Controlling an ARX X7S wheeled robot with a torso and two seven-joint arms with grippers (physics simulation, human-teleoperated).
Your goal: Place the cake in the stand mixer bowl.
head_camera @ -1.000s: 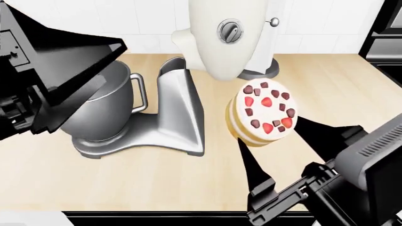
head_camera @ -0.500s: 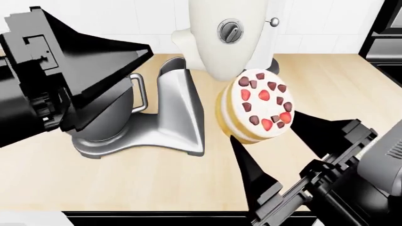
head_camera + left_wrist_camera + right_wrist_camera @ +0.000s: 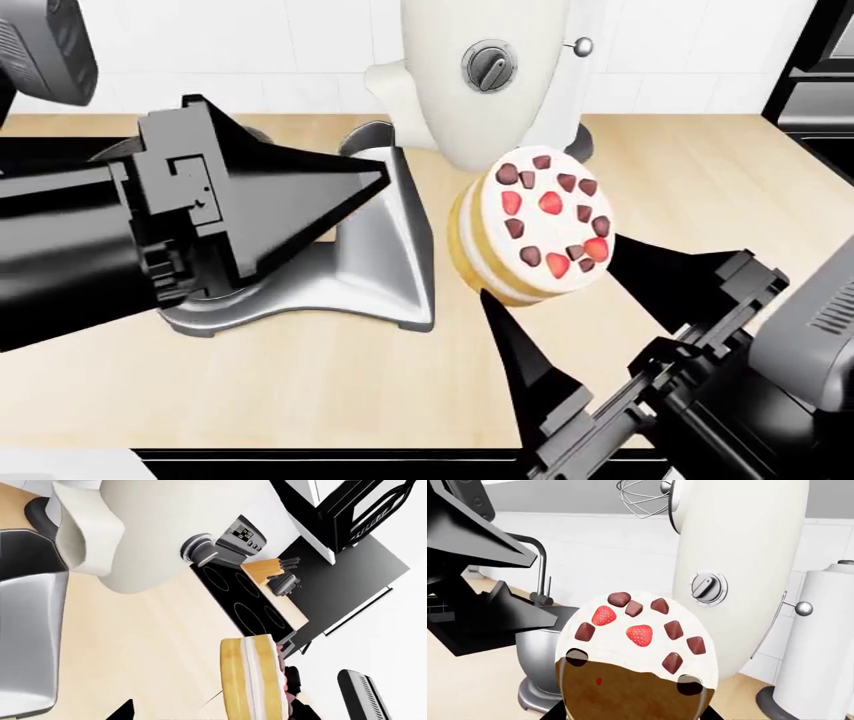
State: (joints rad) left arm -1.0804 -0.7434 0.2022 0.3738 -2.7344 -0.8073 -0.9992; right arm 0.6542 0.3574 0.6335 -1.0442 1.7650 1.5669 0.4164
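The right pincer (image 3: 567, 300) grasps the cake (image 3: 531, 227) between its two black fingers (image 3: 523, 360), one at the near edge and one at the right edge, and holds it up off the bench (image 3: 694, 190), tilted so its strawberry and chocolate top faces the head camera. The cake hangs just in front of the cream mixer head (image 3: 483, 75), which is tipped up, and to the right of the mixer's silver column (image 3: 380, 235). In the right wrist view the cake (image 3: 637, 645) fills the foreground, with the stand mixer bowl (image 3: 540, 655) behind it and lower, and the whisk (image 3: 642, 495) on the raised head (image 3: 737, 570) above.

The left arm reaches across in front of the bowl in the head view, so only the silver base (image 3: 274, 300) shows there. Whether the left pincer (image 3: 300, 195) is released or clenched cannot be told. The left wrist view shows the cake (image 3: 257, 680) from the side, a stovetop (image 3: 247, 600) and a knife block (image 3: 267, 570) beyond it.
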